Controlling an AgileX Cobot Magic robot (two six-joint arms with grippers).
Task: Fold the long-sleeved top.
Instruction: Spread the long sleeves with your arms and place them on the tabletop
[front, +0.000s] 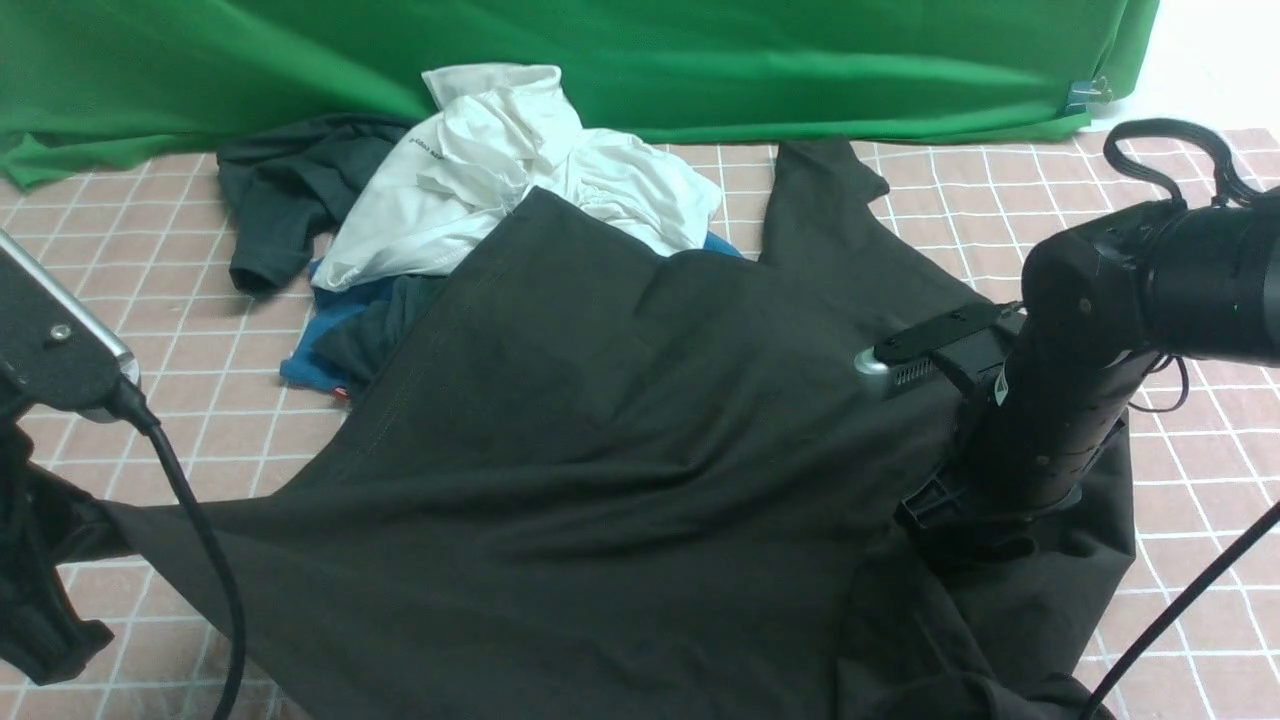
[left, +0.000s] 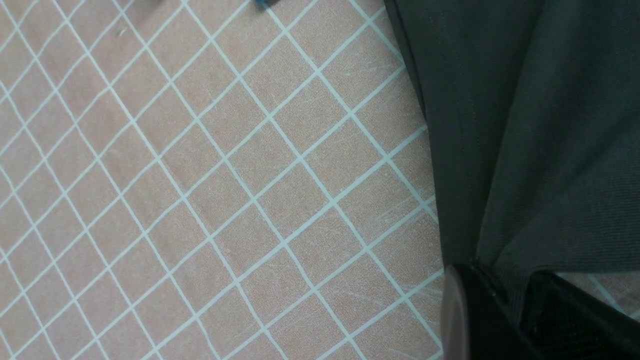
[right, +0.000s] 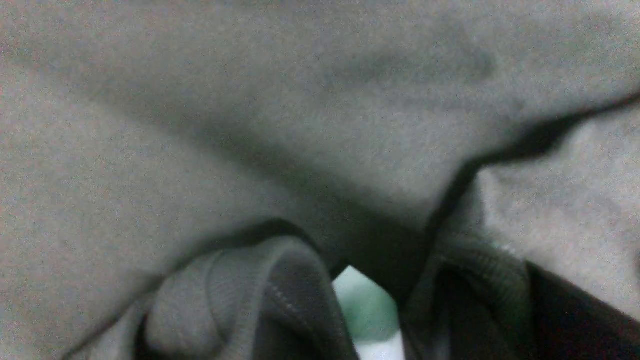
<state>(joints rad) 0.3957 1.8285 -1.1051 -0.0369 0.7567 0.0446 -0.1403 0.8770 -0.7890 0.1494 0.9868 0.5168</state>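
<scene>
Far left, at the near edge of the bench (front: 180, 330), the left gripper (left: 505, 300) is clamped tight on a ribbed corner of the black top (front: 600, 450), and that corner is pulled out taut towards it, lifted well clear of the checked cover. Moving along, at the far left there's a dark green tee (front: 285, 190) lying crumpled, close to the green curtain (front: 700, 60) that hangs along the far edge. Just beside it sits a white shirt (front: 500, 170), heaped up, with a blue garment (front: 325, 340) poking out from underneath on the near side. Now the black top itself: it's the big one, spread across the middle of the bench from the near left edge right over to the near right. Its far part lies over the white shirt and the blue garment, and one sleeve runs up to the far edge, almost touching the curtain. Over on the right, the cloth bunches into deep folds near the front edge, and the right gripper (front: 945, 520) is pushed down into that bunch. From the right wrist view all I get is blurred dark cloth and ribbed folds pressed close, so whether those jaws have caught anything I can't tell.
</scene>
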